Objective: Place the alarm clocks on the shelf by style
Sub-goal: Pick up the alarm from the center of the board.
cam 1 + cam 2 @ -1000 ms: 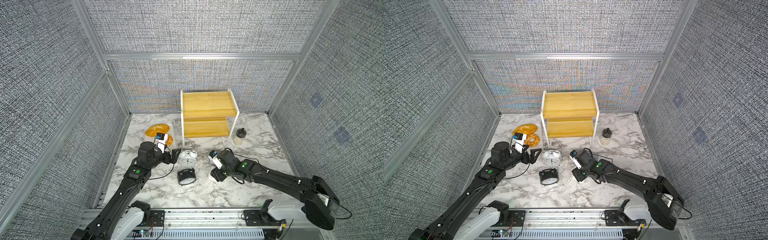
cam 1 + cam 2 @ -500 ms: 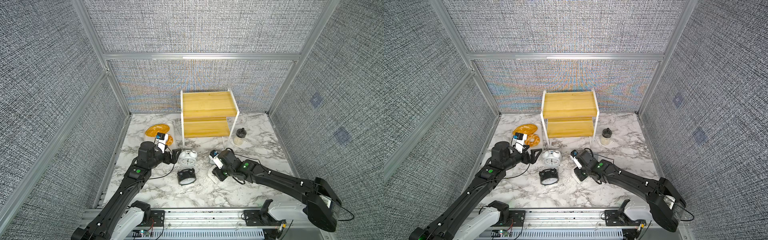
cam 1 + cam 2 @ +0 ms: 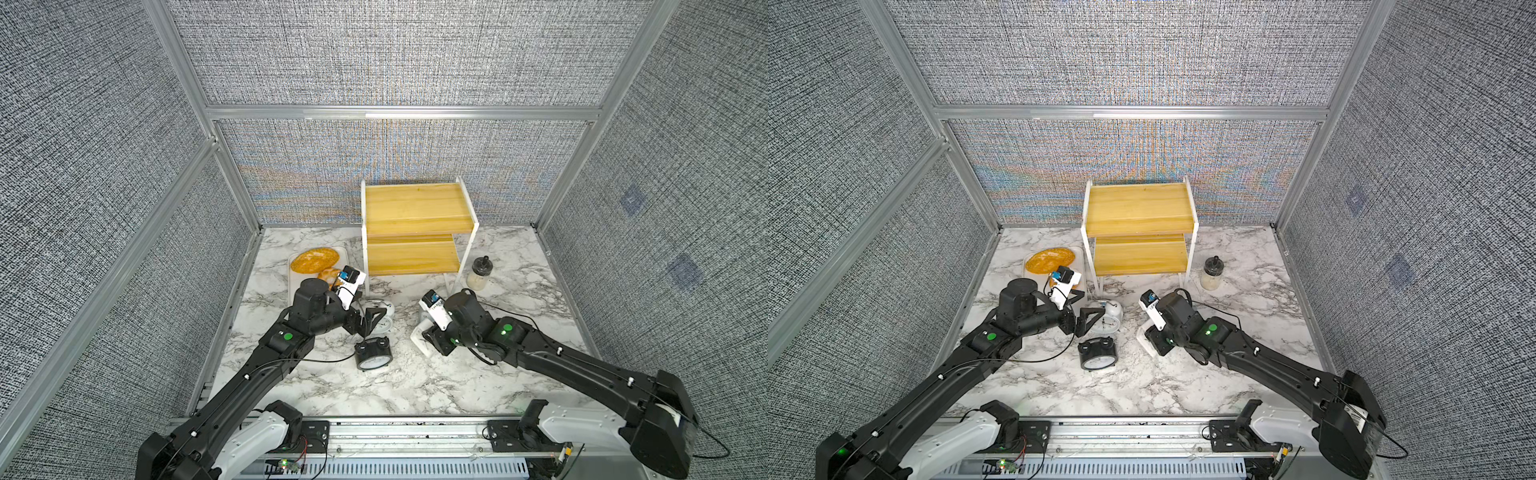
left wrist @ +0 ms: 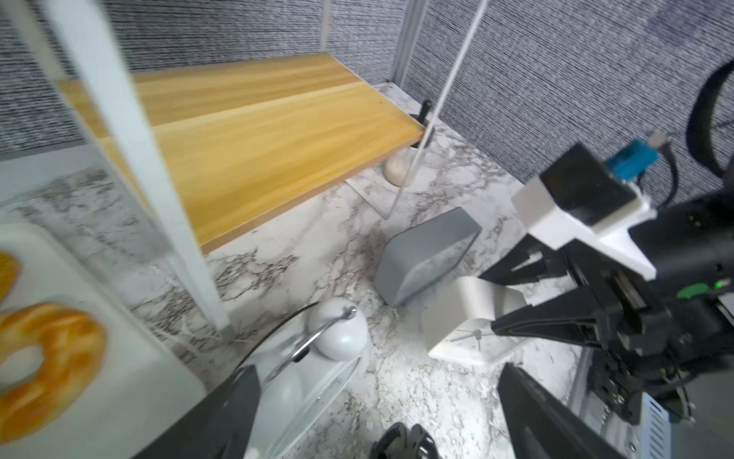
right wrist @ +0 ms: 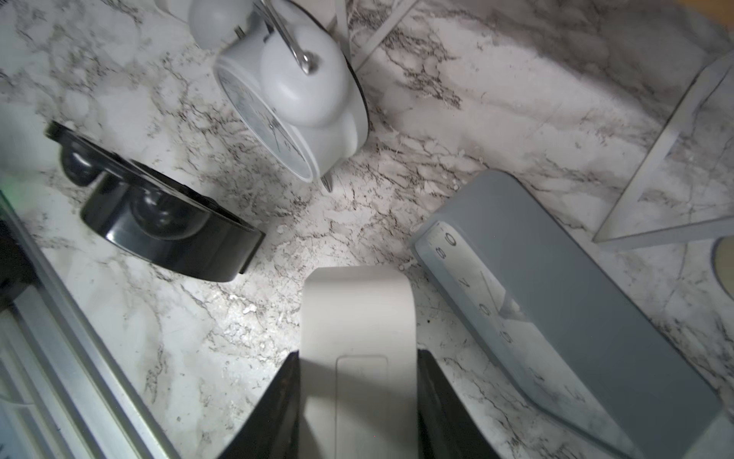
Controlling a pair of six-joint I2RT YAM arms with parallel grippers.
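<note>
Your right gripper (image 5: 357,357) is clamped on the small white square clock (image 5: 357,310), one black jaw pressed flat against each side of its body. The clock is tipped, and you cannot tell from these views whether it is clear of the marble. It sits near the middle of the table (image 3: 415,386), just beside the grey rectangular clock (image 5: 556,298). That grey clock stands on the marble on the side toward the back edge and is mostly hidden under your right arm in both top views. Your left gripper (image 3: 374,318) has its jaws spread wide and grasps nothing. It is raised and tilted, with its jaws well higher than the white twin-bell clock (image 3: 388,328), which stands upright left of the table's centre. The black twin-bell clock (image 3: 372,353) stands just beside that one, nearer the front edge and apart from both grippers. The shelf (image 3: 415,208) stands at the middle of the back edge, behind all four clocks. A tray (image 3: 289,282) with bread (image 3: 313,261) lies along the left edge toward the back left corner. A small jar (image 3: 480,273) stands just beside the shelf's right front leg.
</note>
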